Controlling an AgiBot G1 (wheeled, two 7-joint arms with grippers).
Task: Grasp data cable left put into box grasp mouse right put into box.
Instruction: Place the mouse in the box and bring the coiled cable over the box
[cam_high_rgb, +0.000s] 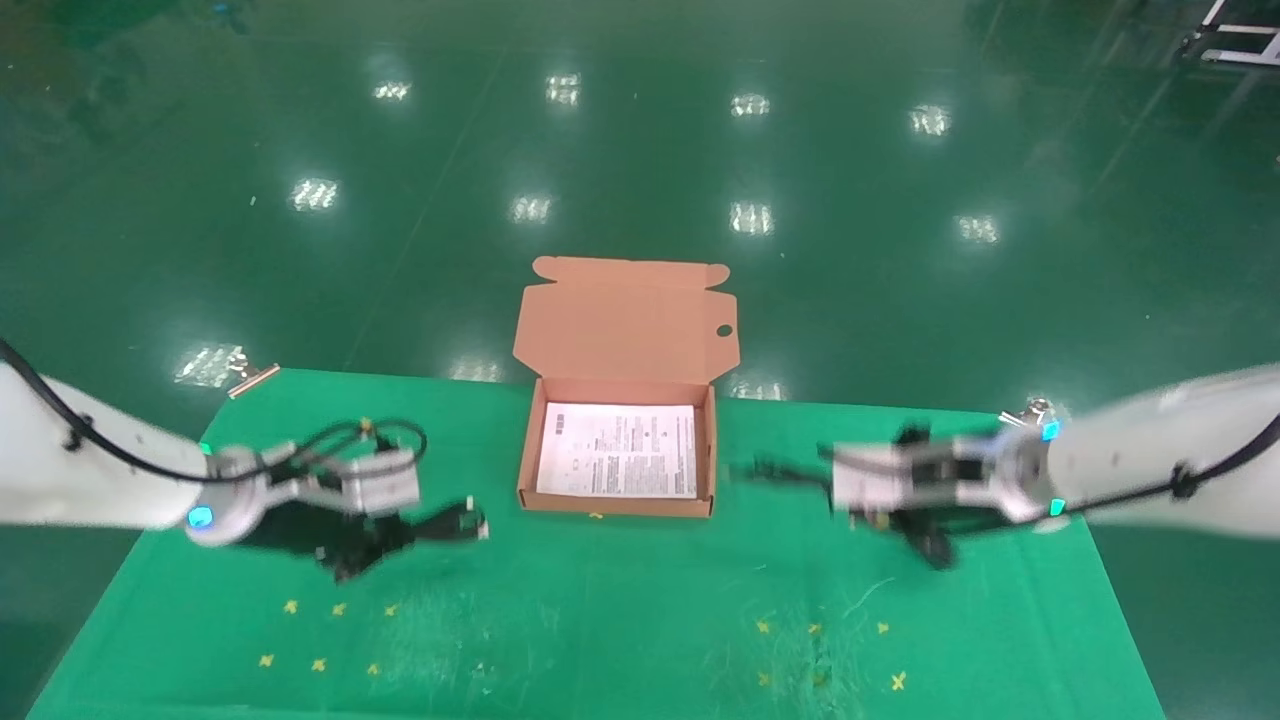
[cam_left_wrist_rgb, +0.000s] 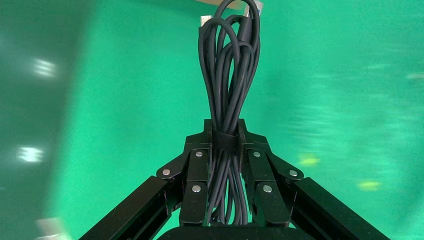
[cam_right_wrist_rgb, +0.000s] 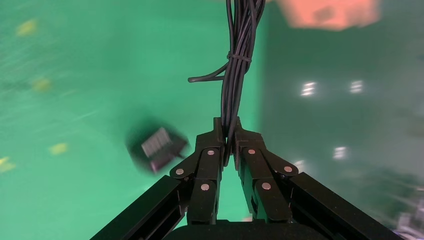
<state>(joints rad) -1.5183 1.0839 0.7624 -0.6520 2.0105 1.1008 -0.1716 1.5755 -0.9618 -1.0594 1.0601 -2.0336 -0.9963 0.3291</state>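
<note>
The open cardboard box (cam_high_rgb: 612, 505) stands at the table's far middle, its lid (cam_high_rgb: 625, 320) folded back. My left gripper (cam_high_rgb: 415, 528) is left of the box, above the cloth, shut on the data cable (cam_high_rgb: 462, 521). In the left wrist view the gripper (cam_left_wrist_rgb: 224, 131) clamps the wound bundle (cam_left_wrist_rgb: 227, 75) at its black band. My right gripper (cam_high_rgb: 775, 470) is right of the box. In the right wrist view it (cam_right_wrist_rgb: 228, 127) is shut on the mouse's bundled cord (cam_right_wrist_rgb: 235, 60). The mouse (cam_right_wrist_rgb: 157, 149) hangs below, label showing, and also shows in the head view (cam_high_rgb: 935, 545).
A white printed leaflet (cam_high_rgb: 617, 450) lies flat in the box. The green cloth (cam_high_rgb: 600, 620) covers the table, with small yellow marks front left and front right. Metal clips hold the cloth at both far corners. Shiny green floor lies beyond.
</note>
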